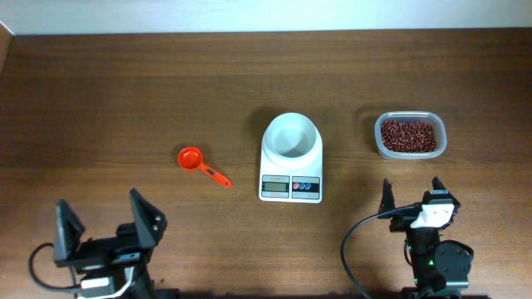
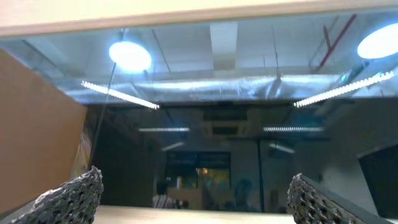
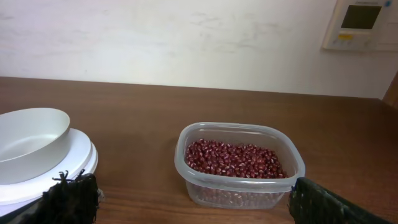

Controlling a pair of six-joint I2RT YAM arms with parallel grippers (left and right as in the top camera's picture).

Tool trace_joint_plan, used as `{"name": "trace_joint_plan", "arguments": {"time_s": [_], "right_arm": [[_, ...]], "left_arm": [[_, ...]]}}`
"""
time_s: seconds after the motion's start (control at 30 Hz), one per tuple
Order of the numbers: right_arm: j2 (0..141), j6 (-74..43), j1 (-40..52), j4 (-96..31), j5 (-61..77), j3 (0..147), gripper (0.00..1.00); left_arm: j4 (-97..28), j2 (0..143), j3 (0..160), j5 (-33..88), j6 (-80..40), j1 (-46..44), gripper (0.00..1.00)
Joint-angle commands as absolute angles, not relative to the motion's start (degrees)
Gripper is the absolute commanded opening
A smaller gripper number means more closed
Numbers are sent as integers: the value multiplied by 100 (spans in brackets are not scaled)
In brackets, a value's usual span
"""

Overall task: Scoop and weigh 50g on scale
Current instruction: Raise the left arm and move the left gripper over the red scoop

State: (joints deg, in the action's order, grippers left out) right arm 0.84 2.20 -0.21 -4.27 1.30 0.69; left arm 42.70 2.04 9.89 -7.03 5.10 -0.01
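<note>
— Nearest first: finding the left gripper (image 1: pixel 106 222) spread wide, nothing in its grasp. Same with the right gripper (image 1: pixel 412 193): wide, empty.

— Agreed. Ahead of the left one and off to its right, well apart from it, spotting the orange scoop (image 1: pixel 191 158) flat on the table (image 1: pixel 125 100), handle (image 1: pixel 218 176) angled back toward the scale (image 1: pixel 291 170).

— Likely trouble there: pinching a thin handle lying flat, probably skidding it or clamping it crooked.

— Then, ahead and between both grippers, noting the scale itself, display (image 1: pixel 275 188) turned this way, an empty white bowl (image 1: pixel 290 135) on top.

— Risk of nudging that bowl with a low pass. Risk too of overshooting the target with one heaped scoop.

— Straight ahead of the right gripper, near the scale on its right side: the beans (image 3: pixel 233 158), in a clear tub (image 3: pixel 239 127).

— Small, dark reddish-brown, glossy, loose, lying below the rim. Bound to roll, judging by that; apt to spill from a tilted scoop on the way across. Could also shove the light tub when digging in, unless steadied by the right gripper.
</note>
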Motion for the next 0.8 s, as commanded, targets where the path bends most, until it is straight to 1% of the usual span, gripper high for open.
{"name": "trace_joint_plan", "arguments": {"time_s": [0.0, 0.03, 0.3, 0.5, 0.6, 0.7, 0.77], "right_arm": [[25, 237, 43, -451, 121, 32, 99], [25, 235, 43, -449, 121, 32, 99], [25, 235, 43, -449, 121, 32, 99], [25, 235, 43, -449, 121, 32, 99], [25, 237, 43, -449, 121, 32, 99], [25, 235, 43, -451, 121, 32, 99], [25, 235, 43, -449, 121, 32, 99]], "left_arm": [[4108, 727, 1682, -777, 607, 27, 99], [4027, 836, 1809, -777, 604, 27, 99], [1291, 2425, 4265, -257, 604, 27, 99], [-1409, 3638, 6455, -228, 604, 27, 99], [-2484, 4141, 7299, -139, 604, 27, 99], [-3529, 4569, 7878, 357, 604, 27, 99], [-3983, 4766, 7933, 980, 604, 27, 99]]}}
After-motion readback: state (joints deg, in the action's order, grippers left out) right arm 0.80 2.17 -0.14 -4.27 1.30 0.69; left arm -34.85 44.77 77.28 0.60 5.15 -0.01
